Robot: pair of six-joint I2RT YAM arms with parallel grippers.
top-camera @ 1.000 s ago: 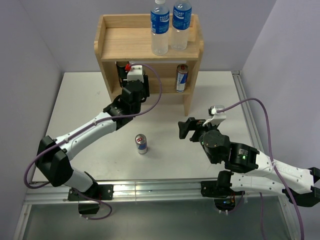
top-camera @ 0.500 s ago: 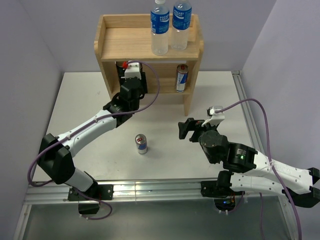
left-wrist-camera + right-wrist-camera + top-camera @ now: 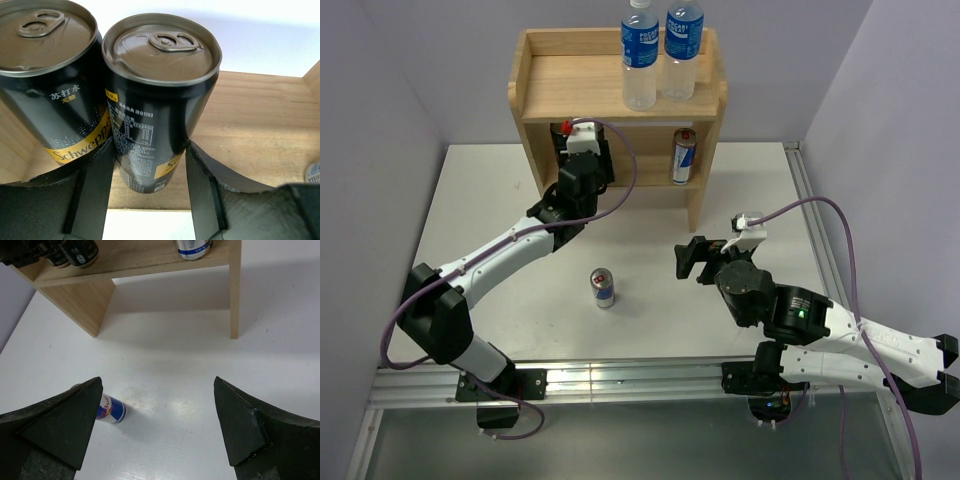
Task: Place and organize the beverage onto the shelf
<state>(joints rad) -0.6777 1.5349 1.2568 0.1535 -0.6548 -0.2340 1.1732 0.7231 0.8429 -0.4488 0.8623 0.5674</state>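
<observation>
The wooden shelf (image 3: 570, 85) stands at the back of the table. My left gripper (image 3: 582, 158) reaches into its lower tier at the left and is shut on a black Schweppes can (image 3: 160, 100), which stands upright on the lower board (image 3: 250, 135) beside a second black can (image 3: 47, 85). A Red Bull can (image 3: 684, 157) stands on the right of the lower tier. Two water bottles (image 3: 639, 60) stand on the top board. Another Red Bull can (image 3: 603, 288) stands on the table. My right gripper (image 3: 688, 260) is open and empty, right of that can (image 3: 111, 409).
The shelf's right side panel (image 3: 234, 290) and left panel (image 3: 85, 305) reach down to the white table. Purple walls close in on the left, back and right. A metal rail (image 3: 620, 380) runs along the table's near edge.
My left arm has pushed the black can a little further back into the lower tier. My right gripper has stayed still.
</observation>
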